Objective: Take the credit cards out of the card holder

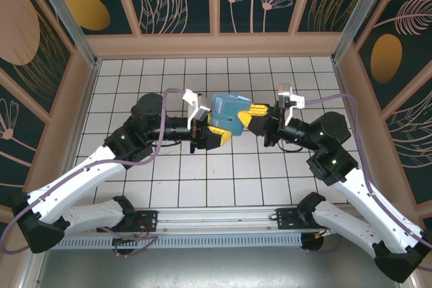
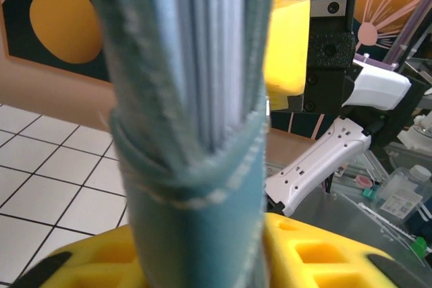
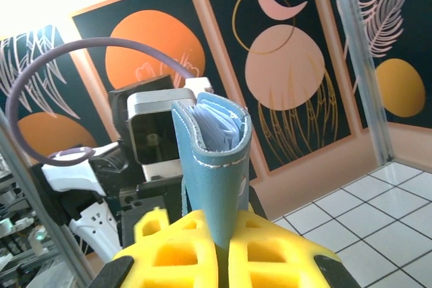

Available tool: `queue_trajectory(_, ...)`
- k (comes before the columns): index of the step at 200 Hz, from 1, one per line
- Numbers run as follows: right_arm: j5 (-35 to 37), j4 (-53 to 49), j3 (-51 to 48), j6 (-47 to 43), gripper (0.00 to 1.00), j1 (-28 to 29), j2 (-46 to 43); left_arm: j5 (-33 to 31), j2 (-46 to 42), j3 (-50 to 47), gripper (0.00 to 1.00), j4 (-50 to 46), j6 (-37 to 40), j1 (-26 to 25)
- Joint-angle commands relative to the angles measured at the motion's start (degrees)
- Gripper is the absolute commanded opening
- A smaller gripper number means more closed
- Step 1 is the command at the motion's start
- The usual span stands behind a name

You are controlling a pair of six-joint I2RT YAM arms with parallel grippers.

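Centrally over the white tiled table, both arms reach inward with bent elbows and meet well apart from the patterned side walls, with bare tiles on every side. The left gripper has its yellow fingers partly open, closing on both faces of the card holder, while the right gripper pinches the opposite edge, jaws almost together. The holder is teal, folded, held off the tiles between the two grippers, with pale edges of the credit cards showing inside the fold.
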Motion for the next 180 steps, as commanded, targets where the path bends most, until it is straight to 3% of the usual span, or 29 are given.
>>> queue_trajectory(1,-2.1,4.06,2.76,0.14,0.0,1.21,0.58,3.48,-1.47,1.83,0.3,3.38,0.82,-0.22)
queue_trajectory(55,-2.88,1.5,5.49,-2.42,0.0,4.44,1.69,6.81,-3.05,1.44,0.12,5.54,0.56,-0.15)
queue_trajectory(97,-3.26,0.73,7.72,-2.66,0.38,5.79,2.26,12.97,-3.16,1.35,0.08,5.99,0.55,-0.23)
queue_trajectory(112,-3.94,1.23,8.75,-1.93,0.42,6.38,3.19,15.02,-2.89,1.51,0.07,5.04,1.07,-0.13)
queue_trajectory(180,-4.75,-6.31,14.82,-4.46,0.42,10.41,8.15,14.28,-2.63,3.28,0.08,-2.84,5.08,-0.16)
